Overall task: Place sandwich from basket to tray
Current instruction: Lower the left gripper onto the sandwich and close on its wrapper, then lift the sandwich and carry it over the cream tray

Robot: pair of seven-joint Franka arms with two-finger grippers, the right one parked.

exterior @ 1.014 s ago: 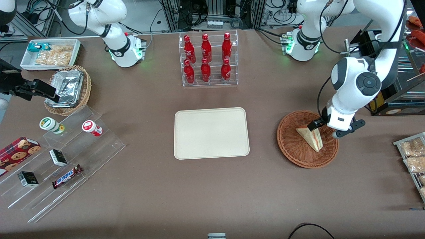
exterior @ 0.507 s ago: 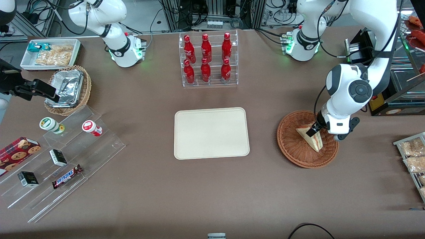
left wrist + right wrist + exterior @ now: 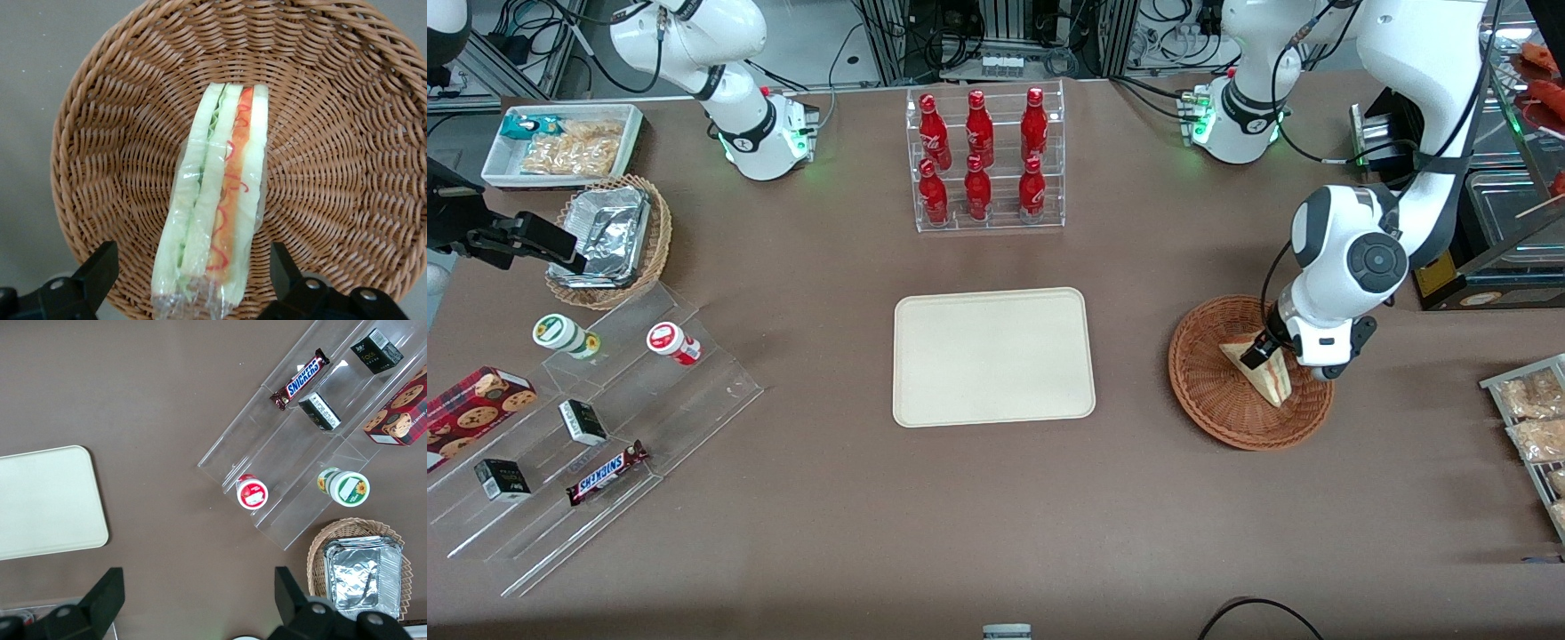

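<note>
One sandwich (image 3: 217,207) lies in the basket (image 3: 333,153), with the hand (image 3: 193,280) low over it.
The hand's fingers (image 3: 100,270) are spread apart, one on each side of the wrapped wedge, not clamped on it. The tray (image 3: 993,356) sits on the bench (image 3: 996,516), well apart from the basket, toward the parked arm's end.

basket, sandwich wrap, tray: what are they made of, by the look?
Basket: woven wicker or rattan, reddish-brown with a slight sheen; the interlaced strands show. Sandwich: pale bread with layered filling, in thin clear film, judging by crinkles and glare. Tray: matte cream, probably moulded plastic, with a smooth surface and rounded rim. The tool hangs open over the sandwich.
</note>
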